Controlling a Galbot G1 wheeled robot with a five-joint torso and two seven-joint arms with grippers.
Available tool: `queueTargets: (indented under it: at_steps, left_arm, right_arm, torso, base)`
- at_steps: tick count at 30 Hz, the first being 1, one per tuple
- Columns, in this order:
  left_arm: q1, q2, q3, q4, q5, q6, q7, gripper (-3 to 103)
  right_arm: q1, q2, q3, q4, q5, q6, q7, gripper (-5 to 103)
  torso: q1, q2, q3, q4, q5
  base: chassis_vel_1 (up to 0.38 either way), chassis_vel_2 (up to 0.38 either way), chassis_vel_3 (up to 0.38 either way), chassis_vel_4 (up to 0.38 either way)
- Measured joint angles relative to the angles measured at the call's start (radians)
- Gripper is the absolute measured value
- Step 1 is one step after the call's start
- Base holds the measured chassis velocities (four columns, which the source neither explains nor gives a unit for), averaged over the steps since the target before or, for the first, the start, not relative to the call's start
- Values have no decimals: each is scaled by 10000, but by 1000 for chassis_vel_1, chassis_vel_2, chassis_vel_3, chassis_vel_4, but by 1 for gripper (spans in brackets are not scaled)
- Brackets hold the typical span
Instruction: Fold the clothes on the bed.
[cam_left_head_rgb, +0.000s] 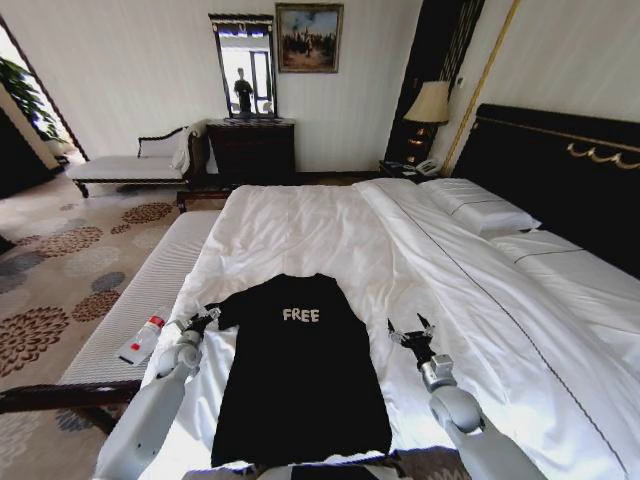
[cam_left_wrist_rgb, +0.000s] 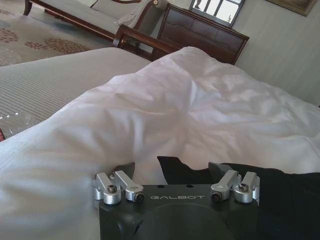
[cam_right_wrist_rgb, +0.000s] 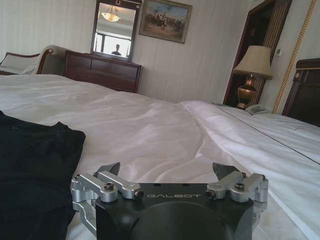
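soft black tee (cam_left_head_rgb: 300, 375) laid flat on rumpled white bed (cam_left_head_rgb: 300, 230), long axis neck-to-hem, collar twd dresser wall, left gripper (cam_left_head_rgb: 203, 320) jaws apart at tee's sleeve, right gripper (cam_left_head_rgb: 413, 333) jaws apart, just off tee's other side

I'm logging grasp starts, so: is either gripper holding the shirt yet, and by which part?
Nothing is held. The left gripper is open at the T-shirt's sleeve; the right gripper is open over the bed.
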Motion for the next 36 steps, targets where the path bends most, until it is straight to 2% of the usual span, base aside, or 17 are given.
queueTargets:
  at_steps: [3,4,6,7,8,9,11,14,17,18,21,25,29,34,36]
  left_arm:
    - [-23,-22,47,23,97,-60,84,72]
    - [-23,-22,47,23,97,-60,84,72]
    - [-72,-49,73,93,141,-84,101,60]
    - [-72,-49,73,93,141,-84,101,60]
    - [-108,-58,100,142,148,-89,109,55]
    - [-119,-59,115,162,150,-99,118,55]
    - [-142,-85,187,240,201,-173,183,44]
    - [-141,-116,203,251,241,-202,198,39]
    - [-99,-145,204,216,287,-250,200,23]
    - [-99,-145,204,216,287,-250,200,23]
    - [-76,-117,181,169,320,-318,197,7]
    - [-55,-72,144,137,332,-396,191,1]
    - [11,-4,113,19,360,-462,198,1]
    - [81,56,221,-470,1068,-856,238,1]
    - [87,37,637,-1142,1738,-1101,269,1]
  right_arm:
    - [2,-12,0,36,37,-40,17,100]
    - [2,-12,0,36,37,-40,17,100]
    - [9,-14,0,58,54,-64,30,100]
    - [9,-14,0,58,54,-64,30,100]
    - [5,-15,-1,69,56,-70,34,100]
    - [-2,-15,0,75,57,-71,35,100]
    - [-52,-15,19,92,57,-72,36,100]
    - [-81,-15,52,105,57,-72,37,100]
    - [-108,1,81,115,56,-72,37,100]
    - [-108,1,81,115,56,-72,37,100]
    - [-114,37,80,128,54,-71,37,100]
    - [-118,92,45,128,34,-66,37,100]
    - [-119,154,-8,128,3,-65,37,100]
    - [-120,215,-27,121,-21,-59,37,100]
    - [-222,212,9,125,-41,-47,34,100]
  torso:
    - [0,0,0,1,-1]
    - [0,0,0,1,-1]
    - [0,0,0,1,-1]
    - [0,0,0,1,-1]
    - [-1,0,0,1,0]
    - [0,0,0,1,0]
    - [1,-1,0,0,-1]
    - [0,0,0,-1,-1]
    - [0,0,0,-1,-1]
    - [0,0,0,-1,-1]
    - [0,0,0,-1,-1]
    - [0,0,0,-1,-1]
    - [-1,0,0,-1,-1]
    - [0,0,0,4,1]
    - [0,0,0,-2,2]
  base:
    - [0,0,0,0]
    - [0,0,0,0]
    - [0,0,0,0]
    - [0,0,0,0]
    - [0,0,0,0]
    - [0,0,0,0]
    - [0,0,0,0]
    - [0,0,0,0]
    - [0,0,0,0]
    - [0,0,0,0]
    - [0,0,0,0]
    - [0,0,0,0]
    - [0,0,0,0]
    - [0,0,0,0]
    - [0,0,0,0]
